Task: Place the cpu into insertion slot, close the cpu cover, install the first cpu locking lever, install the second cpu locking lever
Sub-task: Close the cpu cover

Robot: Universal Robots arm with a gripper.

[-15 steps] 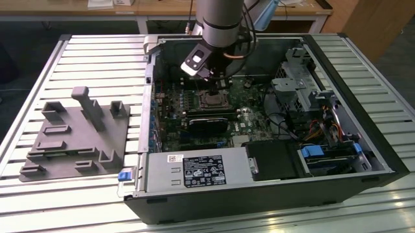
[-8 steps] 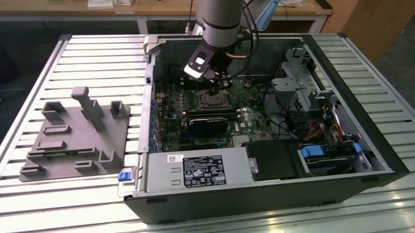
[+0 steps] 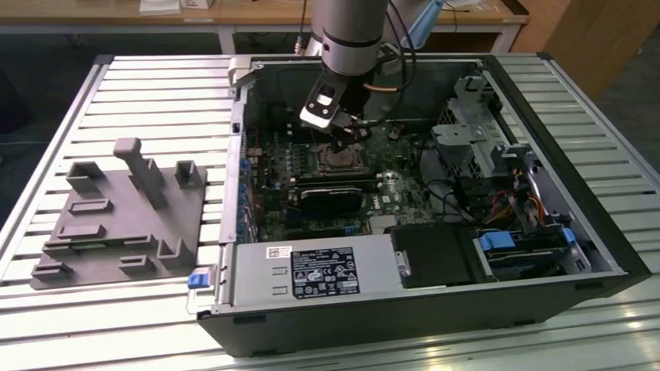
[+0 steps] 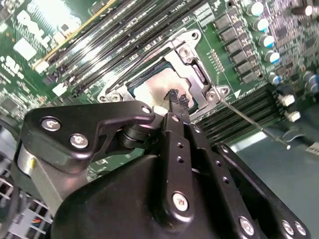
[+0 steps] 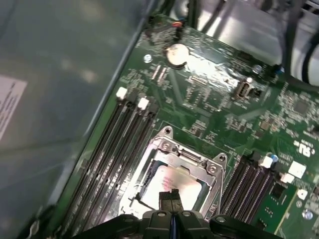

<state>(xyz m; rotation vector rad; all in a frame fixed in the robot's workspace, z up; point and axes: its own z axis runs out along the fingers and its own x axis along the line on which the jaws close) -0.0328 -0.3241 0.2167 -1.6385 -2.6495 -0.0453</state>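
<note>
Pinched shut, my gripper hung over the cpu, seated in the insertion slot and framed by the flat-lying cpu cover. On the slatted table, a grey fixture lay at the exterior view's left, the open computer case right of it; a wooden desk stood behind.

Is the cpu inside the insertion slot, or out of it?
Inside. In both wrist views the cpu lies flat within the insertion slot, its pale top showing through the window of the cpu cover.
</note>
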